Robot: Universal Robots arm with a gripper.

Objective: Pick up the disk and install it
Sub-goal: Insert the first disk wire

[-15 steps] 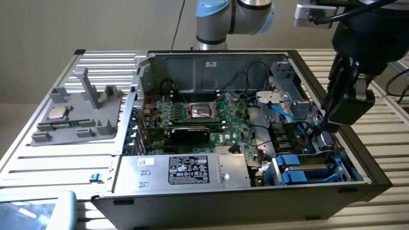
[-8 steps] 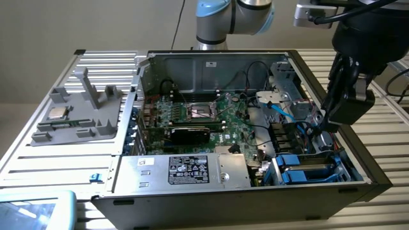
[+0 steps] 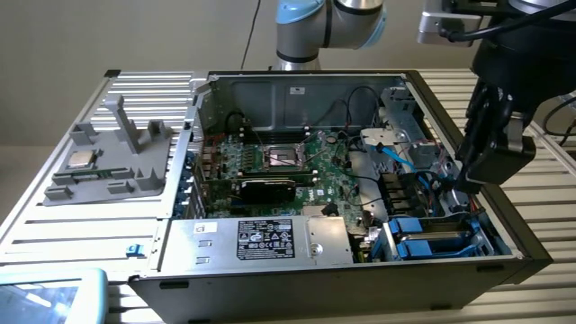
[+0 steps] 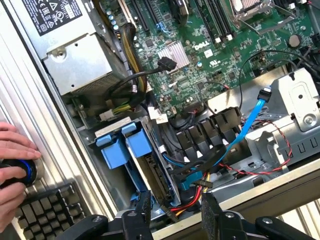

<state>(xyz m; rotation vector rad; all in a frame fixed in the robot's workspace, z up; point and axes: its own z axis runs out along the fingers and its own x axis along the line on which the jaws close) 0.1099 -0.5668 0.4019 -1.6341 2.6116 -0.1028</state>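
Fig. 1. I saw the gripper with its fingers spread apart and empty, poised over the drive bay of the open computer case. The disk stood in that bay in its blue frame, near the power supply.

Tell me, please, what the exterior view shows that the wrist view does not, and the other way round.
Exterior view adds: the grey fixture beside the case, carrying a small processor chip, and the arm's blue joint. Wrist view adds: a person's hand on a round knob, next to a keyboard. Shared: the power supply, the green motherboard, the blue cable, the disk in its blue frame sitting in the bay, and the open fingers close to it, holding nothing.
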